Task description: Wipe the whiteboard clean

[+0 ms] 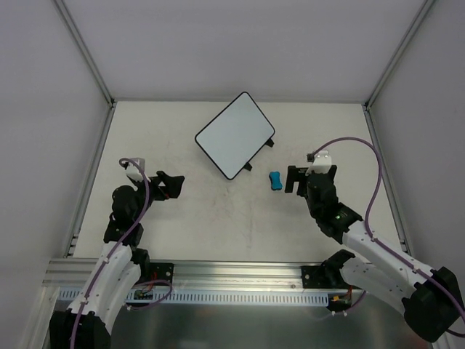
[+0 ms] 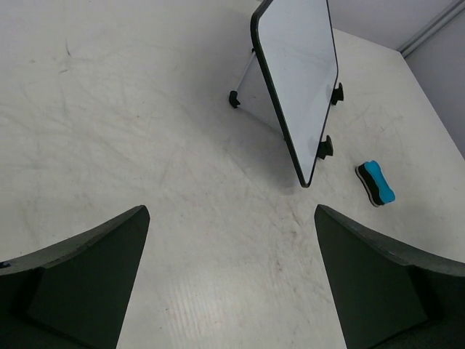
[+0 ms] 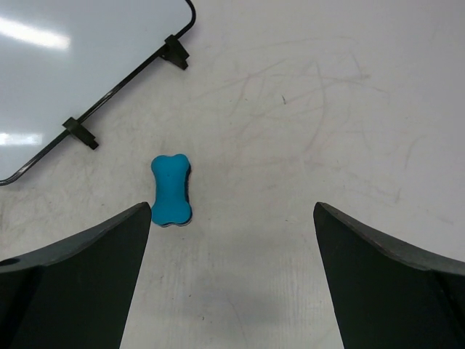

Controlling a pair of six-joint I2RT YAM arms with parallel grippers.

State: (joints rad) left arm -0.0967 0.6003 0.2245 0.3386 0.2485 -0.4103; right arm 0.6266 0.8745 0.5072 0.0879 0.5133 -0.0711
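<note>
The whiteboard (image 1: 235,135), white with a thin black frame and small black feet, lies tilted at the middle back of the table; its surface looks blank. It also shows in the left wrist view (image 2: 298,73) and the right wrist view (image 3: 65,73). A small blue eraser block (image 1: 275,181) lies just right of the board's near corner, also in the right wrist view (image 3: 171,190) and the left wrist view (image 2: 376,182). My right gripper (image 1: 293,179) is open and empty, just right of the eraser. My left gripper (image 1: 172,185) is open and empty, left of the board.
Grey walls with metal posts (image 1: 87,58) enclose the table on three sides. The beige tabletop (image 1: 240,233) is scuffed. A metal rail (image 1: 232,273) runs along the near edge by the arm bases.
</note>
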